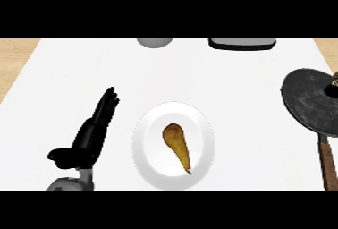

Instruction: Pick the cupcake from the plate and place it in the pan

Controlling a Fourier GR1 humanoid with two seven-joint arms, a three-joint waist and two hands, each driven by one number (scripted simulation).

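A white plate (pixel 148 147) lies in the middle of the white counter top, and the only thing on it is a slim brown pear-shaped item (pixel 177 145). No cupcake shows on the plate. The dark round pan (pixel 310 105) sits at the right edge, its brown handle (pixel 325 161) pointing toward me. A small brownish and black thing (pixel 334 84) is cut off by the right edge over the pan; I cannot tell what it is. My left hand (pixel 99 127) rests open left of the plate, fingers straight and pointing away, touching nothing.
A grey rounded object (pixel 155 42) and a dark rectangular object (pixel 241 44) stand at the far edge. Wooden counter (pixel 16 58) shows beyond the white top on both sides.
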